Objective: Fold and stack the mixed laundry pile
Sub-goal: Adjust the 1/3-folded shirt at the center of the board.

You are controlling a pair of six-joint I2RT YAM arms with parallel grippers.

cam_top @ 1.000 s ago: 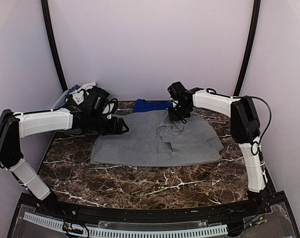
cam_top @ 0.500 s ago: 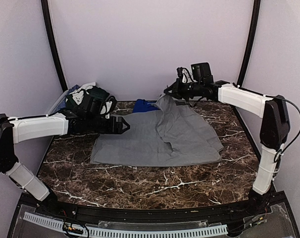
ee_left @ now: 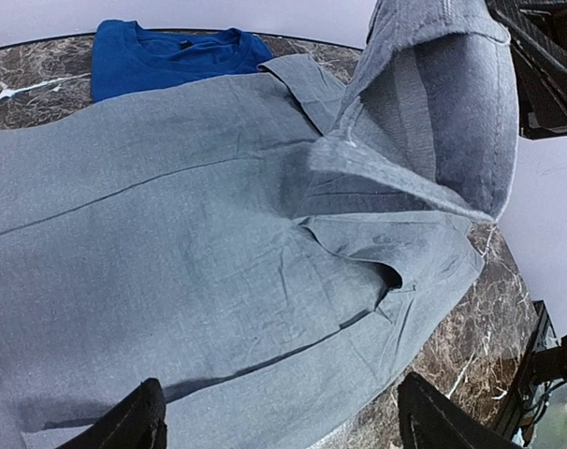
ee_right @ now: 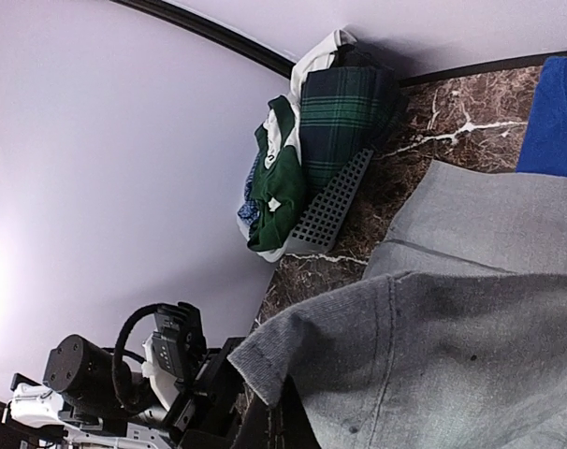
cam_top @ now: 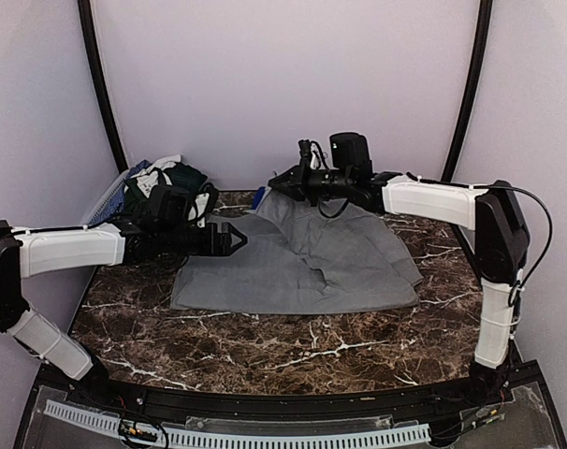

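A light-grey polo shirt (cam_top: 293, 267) lies spread on the marble table (cam_top: 265, 346). My right gripper (cam_top: 278, 181) is shut on its right sleeve (cam_top: 298, 208) and holds it lifted over the shirt's upper middle. The stitched hem (ee_right: 293, 360) shows pinched at my right gripper (ee_right: 285, 416). My left gripper (cam_top: 235, 240) is open and empty, low over the shirt's upper left part. In the left wrist view the shirt (ee_left: 190, 243) lies under the open left gripper (ee_left: 288, 416), with the raised sleeve (ee_left: 443, 103) at upper right. A royal-blue T-shirt (cam_top: 261, 197) lies folded behind the polo.
A grey mesh basket (cam_top: 115, 192) at the back left holds dark-green and plaid garments (cam_top: 176, 178); it also shows in the right wrist view (ee_right: 332, 210). The walls stand close behind and at both sides. The blue T-shirt (ee_left: 162, 56) lies by the polo's far edge.
My right gripper has lifted the grey sleeve off the table and carried it left, over the shirt's middle. My left gripper has stayed almost in place over the shirt's left part.
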